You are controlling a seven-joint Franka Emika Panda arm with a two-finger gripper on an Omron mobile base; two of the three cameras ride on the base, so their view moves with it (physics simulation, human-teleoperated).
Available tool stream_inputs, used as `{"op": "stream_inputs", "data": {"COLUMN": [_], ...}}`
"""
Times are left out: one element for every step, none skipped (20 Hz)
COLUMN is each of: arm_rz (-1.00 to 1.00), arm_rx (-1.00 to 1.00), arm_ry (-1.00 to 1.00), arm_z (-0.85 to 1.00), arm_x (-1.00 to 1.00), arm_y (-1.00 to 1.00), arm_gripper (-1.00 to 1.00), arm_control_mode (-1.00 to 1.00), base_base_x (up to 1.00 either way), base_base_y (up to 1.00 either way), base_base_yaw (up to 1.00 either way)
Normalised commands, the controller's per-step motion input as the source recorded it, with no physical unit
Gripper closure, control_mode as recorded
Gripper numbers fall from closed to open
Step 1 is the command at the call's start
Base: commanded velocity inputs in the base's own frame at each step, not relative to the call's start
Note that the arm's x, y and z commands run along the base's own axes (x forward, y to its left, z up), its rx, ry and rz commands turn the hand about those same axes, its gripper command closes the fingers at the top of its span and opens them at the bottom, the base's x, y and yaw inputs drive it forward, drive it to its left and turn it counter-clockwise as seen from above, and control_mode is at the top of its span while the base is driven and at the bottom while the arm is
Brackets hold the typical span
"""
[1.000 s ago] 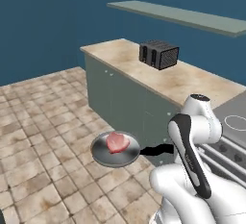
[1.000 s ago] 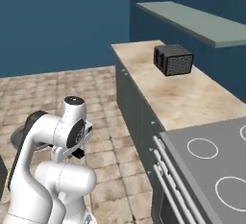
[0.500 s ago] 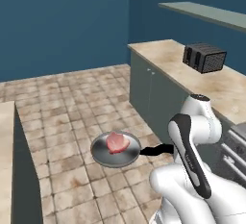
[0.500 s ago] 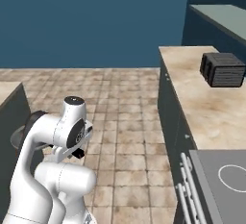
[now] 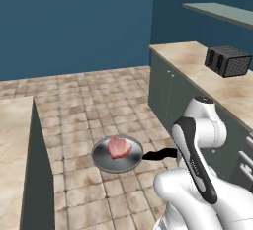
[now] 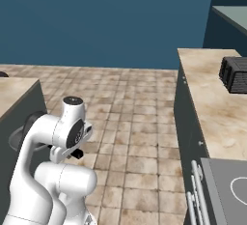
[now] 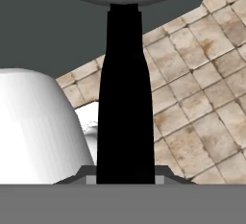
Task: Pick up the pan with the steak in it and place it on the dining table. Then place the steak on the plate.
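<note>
Carrying the pan point(image 5: 117, 155) by its short black handle point(image 5: 159, 154), we hold it level above the tiled floor point(image 5: 94, 105), beside the beige surface point(image 5: 15, 140) at the left. Our jaws point(image 7: 125, 179) are clamped on that handle, which runs straight up the hand view to the pan's grey rim. The steak point(image 5: 119, 146) lies near the middle of the pan. We judge the pan stiff but front-heavy from this end grip, so any tilt could let the soft, probably slick meat slide. For the plate later, we would take the steak across its middle, gently.
</note>
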Motion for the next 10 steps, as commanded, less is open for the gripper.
{"op": "stream_inputs", "data": {"arm_rz": [0.00, 0.00, 0.00, 0.00, 0.00, 0.00, 0.00, 0.00, 0.00, 0.00], "arm_rx": [0.00, 0.00, 0.00, 0.00, 0.00, 0.00, 0.00, 0.00, 0.00, 0.00], "arm_ry": [0.00, 0.00, 0.00, 0.00, 0.00, 0.00, 0.00, 0.00, 0.00, 0.00], "arm_z": [0.00, 0.00, 0.00, 0.00, 0.00, 0.00, 0.00, 0.00, 0.00, 0.00], "arm_x": [0.00, 0.00, 0.00, 0.00, 0.00, 0.00, 0.00, 0.00, 0.00, 0.00], "arm_y": [0.00, 0.00, 0.00, 0.00, 0.00, 0.00, 0.00, 0.00, 0.00, 0.00], "arm_gripper": [1.00, 1.00, 1.00, 1.00, 1.00, 1.00, 1.00, 1.00, 1.00, 1.00], "arm_control_mode": [1.00, 1.00, 1.00, 1.00, 1.00, 1.00, 1.00, 1.00, 1.00, 1.00], "base_base_x": [0.62, 0.71, 0.75, 0.81, 0.84, 0.87, 0.90, 0.92, 0.95, 1.00], "base_base_y": [-0.05, -0.07, -0.09, -0.12, -0.14, -0.17, -0.19, -0.18, -0.18, -0.19], "base_base_yaw": [0.00, 0.00, 0.00, 0.00, 0.00, 0.00, 0.00, 0.00, 0.00, 0.00]}}
